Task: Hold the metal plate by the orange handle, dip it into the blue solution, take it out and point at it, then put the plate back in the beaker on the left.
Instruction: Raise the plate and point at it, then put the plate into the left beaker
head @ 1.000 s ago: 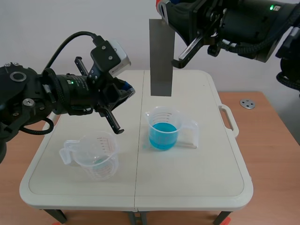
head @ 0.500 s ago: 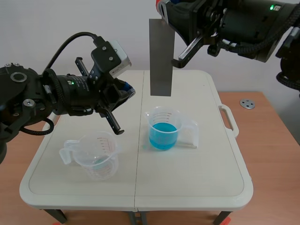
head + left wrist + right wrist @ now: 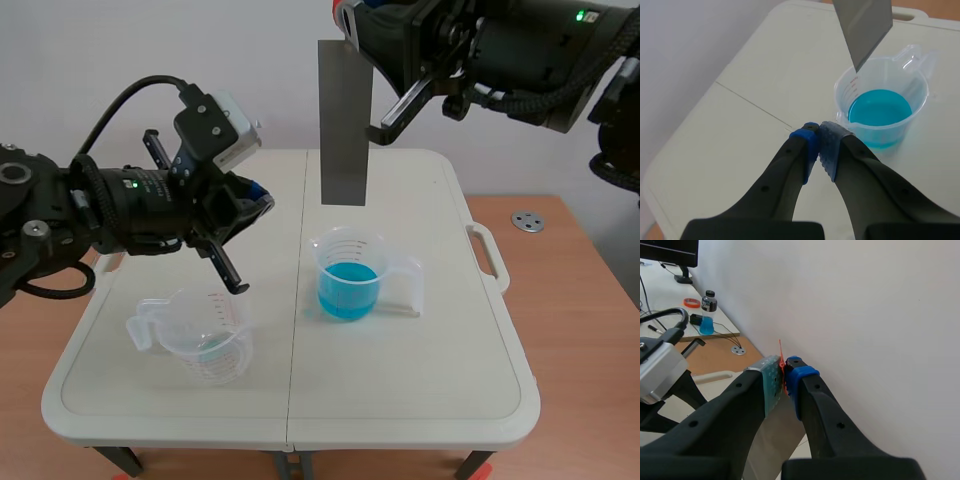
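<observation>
A grey metal plate (image 3: 345, 120) hangs upright above the beaker of blue solution (image 3: 348, 276), its lower edge clear of the rim. My right gripper (image 3: 348, 22) is shut on the plate's top end; in the right wrist view a thin orange handle (image 3: 781, 360) shows between the pads of this gripper (image 3: 784, 375). My left gripper (image 3: 264, 196) hovers shut and holds nothing, left of the plate and above the table. In the left wrist view this gripper (image 3: 819, 134) points toward the blue beaker (image 3: 880, 111), with the plate (image 3: 863, 25) beyond. An empty clear beaker (image 3: 195, 335) stands front left.
The white folding table (image 3: 420, 400) rests on a wooden desk. A carry handle (image 3: 488, 256) sits on the table's right edge, and a small metal disc (image 3: 527, 221) lies on the desk beyond it. A white wall stands behind.
The left arm has drawn back to the left, away from the plate, fingers still shut. The right arm and the plate have not moved.
</observation>
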{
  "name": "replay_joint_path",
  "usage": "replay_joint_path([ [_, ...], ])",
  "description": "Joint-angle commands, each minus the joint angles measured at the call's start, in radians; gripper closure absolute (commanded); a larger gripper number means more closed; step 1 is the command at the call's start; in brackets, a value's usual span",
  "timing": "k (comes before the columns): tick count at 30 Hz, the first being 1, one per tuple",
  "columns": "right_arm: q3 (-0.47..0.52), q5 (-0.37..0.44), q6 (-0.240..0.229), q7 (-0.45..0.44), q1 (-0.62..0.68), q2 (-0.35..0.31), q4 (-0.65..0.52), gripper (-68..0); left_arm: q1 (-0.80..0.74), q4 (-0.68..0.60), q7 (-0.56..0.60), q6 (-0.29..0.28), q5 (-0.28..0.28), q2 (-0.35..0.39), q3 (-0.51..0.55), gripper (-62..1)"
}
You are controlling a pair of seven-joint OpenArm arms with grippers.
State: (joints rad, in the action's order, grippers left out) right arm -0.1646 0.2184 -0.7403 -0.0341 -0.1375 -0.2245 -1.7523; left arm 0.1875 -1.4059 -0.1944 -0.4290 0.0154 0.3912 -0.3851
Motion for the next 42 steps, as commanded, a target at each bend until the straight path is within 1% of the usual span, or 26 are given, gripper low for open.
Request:
replay_joint_path([
  [1, 0.008, 0.021, -0.005, -0.011, -0.018, 0.001, -0.015, -1.3, -0.035, -0.067, 0.011, 0.000, 0.023, 0.031, 0.040, -2.9],
  [6, 0.008, 0.022, -0.005, -0.008, -0.018, 0.001, -0.015, -1.3, -0.157, -0.166, 0.011, 0.000, 0.026, 0.081, 0.149, -2.9],
  [10, 0.008, 0.022, -0.005, -0.008, -0.018, 0.001, -0.015, -1.3, -0.271, -0.230, 0.015, 0.000, 0.026, 0.102, 0.251, -2.9],
  [15, 0.008, 0.022, -0.005, -0.008, -0.019, 0.001, -0.015, -1.3, -0.433, -0.295, 0.026, 0.002, 0.063, 0.108, 0.388, -2.9],
  [16, 0.008, 0.022, -0.005, -0.008, -0.021, 0.001, -0.015, -1.3, -0.466, -0.306, 0.033, 0.010, 0.069, 0.108, 0.417, -2.9],
  [18, 0.007, 0.022, -0.005, -0.008, -0.024, 0.001, -0.015, -1.3, -0.535, -0.327, 0.058, 0.025, 0.079, 0.108, 0.472, -2.9],
  [25, 0.006, 0.034, -0.005, -0.005, -0.032, 0.001, -0.015, -1.3, -0.769, -0.366, 0.197, 0.027, 0.079, 0.109, 0.644, -2.9],
  [32, -0.043, 0.043, -0.005, 0.018, -0.066, 0.002, -0.015, -1.3, -0.983, -0.370, 0.313, 0.027, 0.079, 0.108, 0.764, -2.9],
  [35, -0.064, 0.045, -0.005, 0.030, -0.076, 0.014, -0.015, -1.3, -1.075, -0.370, 0.361, 0.027, 0.079, 0.108, 0.803, -2.9],
  [39, -0.091, 0.044, -0.005, 0.047, -0.082, 0.043, -0.015, -1.3, -1.164, -0.370, 0.412, 0.026, 0.097, 0.108, 0.834, -2.9],
  [42, -0.114, 0.043, -0.005, 0.062, -0.082, 0.067, -0.015, -1.3, -1.198, -0.370, 0.410, 0.026, 0.097, 0.108, 0.837, -2.9],
])
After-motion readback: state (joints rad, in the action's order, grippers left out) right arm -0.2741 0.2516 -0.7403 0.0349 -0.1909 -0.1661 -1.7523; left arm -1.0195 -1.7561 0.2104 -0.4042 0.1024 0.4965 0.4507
